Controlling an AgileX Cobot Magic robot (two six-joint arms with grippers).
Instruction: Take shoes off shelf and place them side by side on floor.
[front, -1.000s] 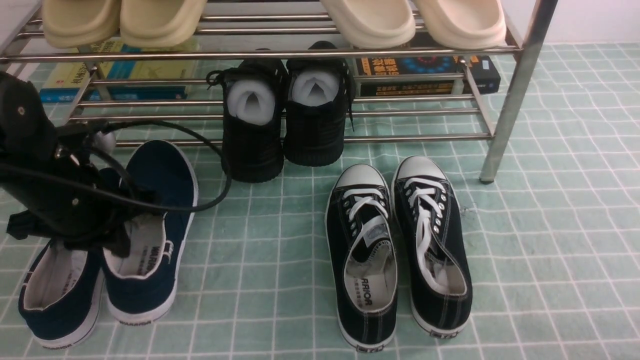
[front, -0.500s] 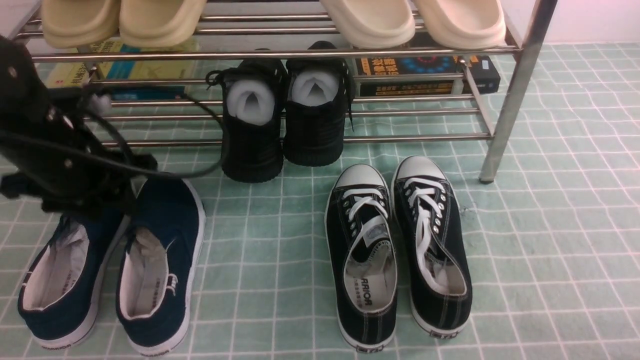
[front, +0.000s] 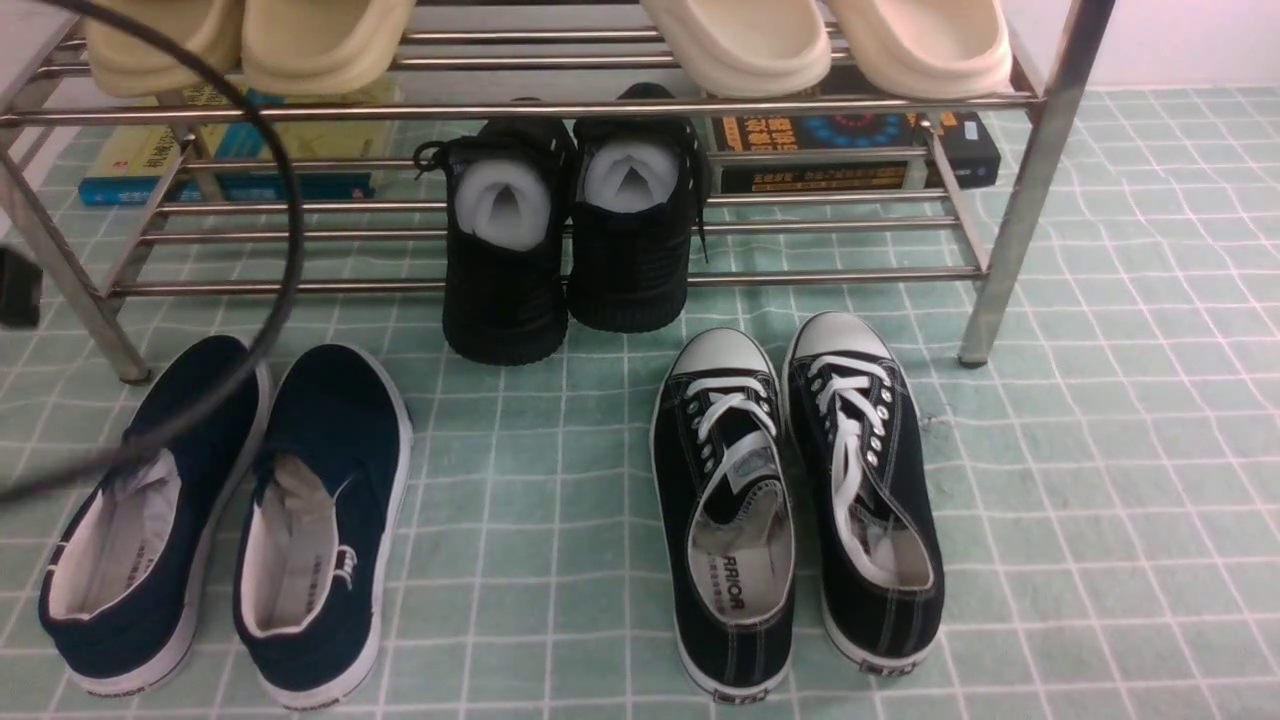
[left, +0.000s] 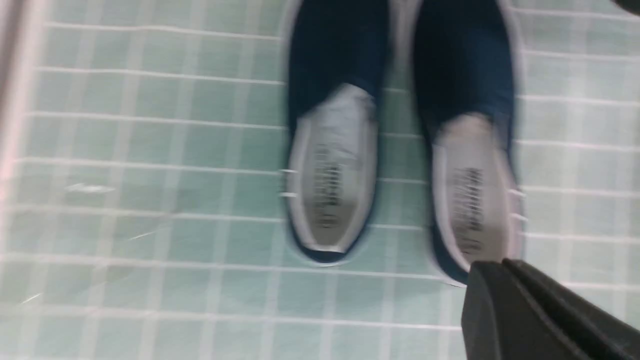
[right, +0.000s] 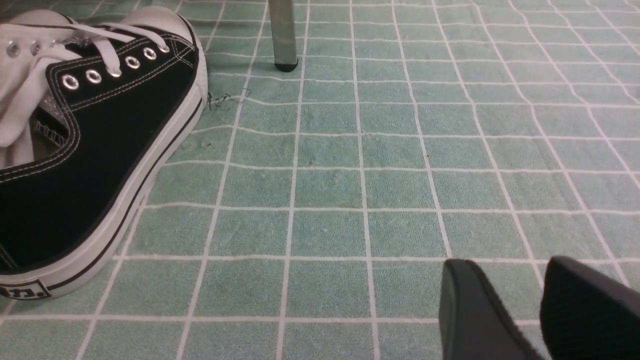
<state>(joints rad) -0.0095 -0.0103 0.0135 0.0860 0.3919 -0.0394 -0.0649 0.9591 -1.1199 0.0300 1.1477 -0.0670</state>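
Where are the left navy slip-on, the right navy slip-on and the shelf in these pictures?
left navy slip-on (front: 118, 535): front view, on its white lining.
right navy slip-on (front: 335, 410): front view, on its navy toe upper.
shelf (front: 1027, 200): front view, on its right front leg.

Pale green floor (front: 1100, 450) with thin white grid lines (evenly lit) meets a plain white wall (front: 1180, 40) at back.

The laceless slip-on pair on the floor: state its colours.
These navy blue canvas slip-on shoes have white rubber soles and lining; clearest in the front view.
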